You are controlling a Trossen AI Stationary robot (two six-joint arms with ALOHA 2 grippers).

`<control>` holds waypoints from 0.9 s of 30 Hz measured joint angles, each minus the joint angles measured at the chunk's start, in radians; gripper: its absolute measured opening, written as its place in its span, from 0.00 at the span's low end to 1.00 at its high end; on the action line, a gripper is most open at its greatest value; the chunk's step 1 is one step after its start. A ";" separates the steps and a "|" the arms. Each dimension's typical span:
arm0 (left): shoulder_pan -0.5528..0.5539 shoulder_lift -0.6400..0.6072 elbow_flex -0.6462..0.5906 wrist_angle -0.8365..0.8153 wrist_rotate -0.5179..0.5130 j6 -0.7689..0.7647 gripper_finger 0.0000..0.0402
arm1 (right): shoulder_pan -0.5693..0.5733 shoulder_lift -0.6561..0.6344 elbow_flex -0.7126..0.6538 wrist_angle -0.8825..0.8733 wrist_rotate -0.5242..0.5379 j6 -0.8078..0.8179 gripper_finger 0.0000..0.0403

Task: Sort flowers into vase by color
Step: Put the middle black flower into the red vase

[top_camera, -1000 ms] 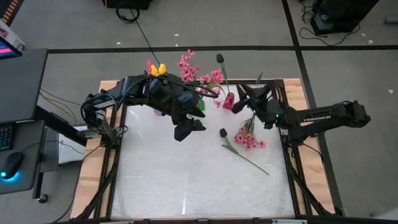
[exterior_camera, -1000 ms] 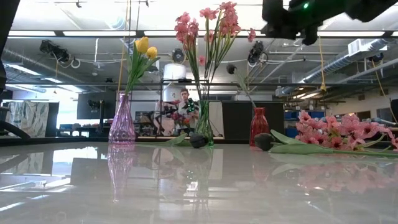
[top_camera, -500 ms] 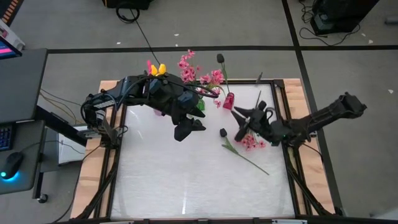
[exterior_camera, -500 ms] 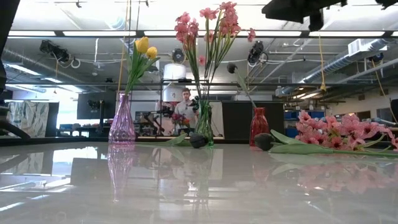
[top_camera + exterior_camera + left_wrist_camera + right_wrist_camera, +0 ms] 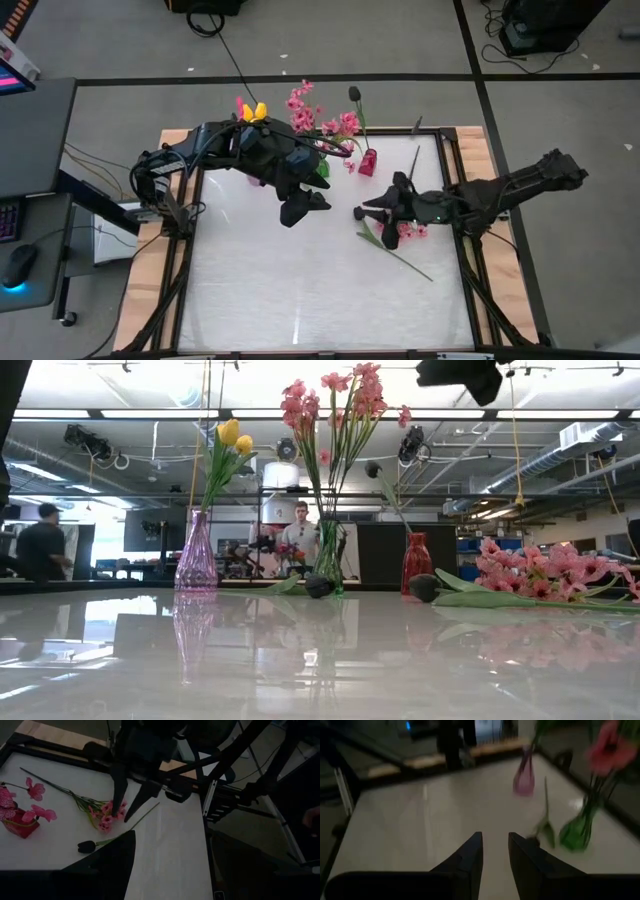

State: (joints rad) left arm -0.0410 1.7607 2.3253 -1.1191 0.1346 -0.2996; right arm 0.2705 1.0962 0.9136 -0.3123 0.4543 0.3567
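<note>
A pink blossom spray (image 5: 408, 230) and a dark tulip (image 5: 86, 846) lie flat on the white table. My right gripper (image 5: 372, 225) hovers open above them, well off the table, and shows at the top of the low view (image 5: 460, 375); its fingers (image 5: 117, 795) point across the table without touching the spray. At the far edge stand a purple vase with yellow tulips (image 5: 251, 110), a green vase with pink blossoms (image 5: 322, 128) and a red vase holding a dark tulip (image 5: 367, 162). My left gripper (image 5: 300, 208) waits over the table's far middle.
The three vases (image 5: 196, 555) (image 5: 328, 565) (image 5: 416, 560) stand in a row along the far edge. The near half of the table (image 5: 300, 300) holds nothing. Wooden edges and dark frame rails (image 5: 470, 290) run along both sides. People stand in the room behind.
My right gripper has swung from beside the red vase at the far right toward the table's near and left, and now hangs over the lying pink spray and dark tulip. The flowers have stayed where they were.
</note>
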 joint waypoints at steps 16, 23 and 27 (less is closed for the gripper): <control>0.000 0.000 0.000 0.000 0.000 0.000 0.67 | -0.104 0.199 0.034 -0.306 -0.327 0.321 0.25; 0.000 0.000 0.000 0.000 0.000 0.000 0.67 | -0.101 0.303 0.034 -0.385 -0.436 0.374 0.25; 0.000 0.000 0.000 0.000 0.000 0.000 0.67 | -0.094 0.349 0.034 -0.385 -0.450 0.374 0.26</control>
State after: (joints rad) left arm -0.0414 1.7607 2.3253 -1.1191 0.1345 -0.2996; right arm 0.1764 1.4456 0.9474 -0.6975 0.0044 0.7307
